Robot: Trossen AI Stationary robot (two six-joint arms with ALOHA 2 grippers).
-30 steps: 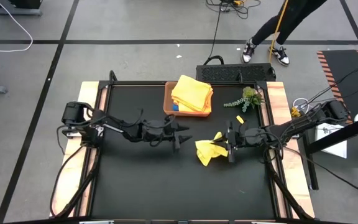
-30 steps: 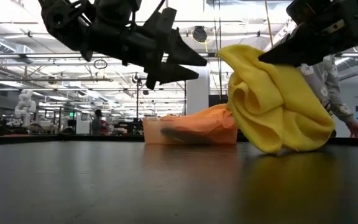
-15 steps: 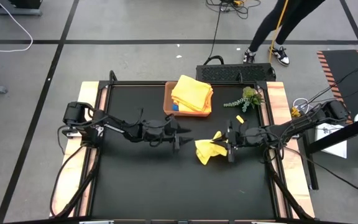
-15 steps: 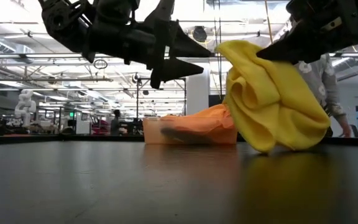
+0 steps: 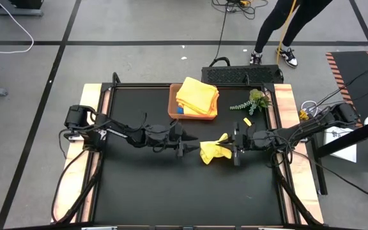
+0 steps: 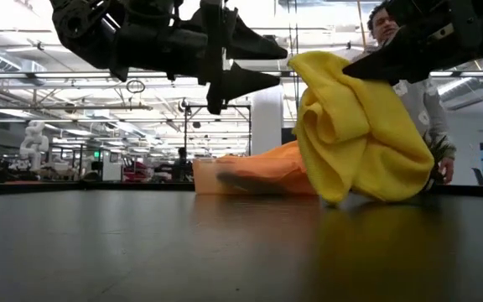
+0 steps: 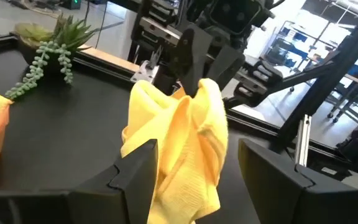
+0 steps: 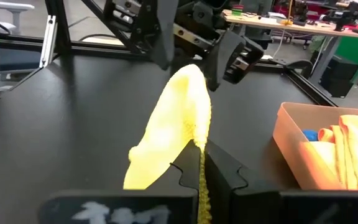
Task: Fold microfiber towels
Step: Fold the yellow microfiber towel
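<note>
Right gripper [image 5: 236, 149] clamped tight on an upper edge of yellow microfiber towel [image 5: 212, 152], held above the middle of black table [image 5: 171, 191] with the lower folds draping onto the surface. Left gripper [image 5: 185, 146] just beside the towel, fingers spread apart, gripping nothing. Further folded towels [image 5: 197, 96] stacked in orange tray [image 5: 173, 107] at the far edge. Green plant sprig [image 5: 253, 101] near the tray. Person [image 6: 409, 84] standing beyond the table. No legible brands, labels or writing anywhere.
</note>
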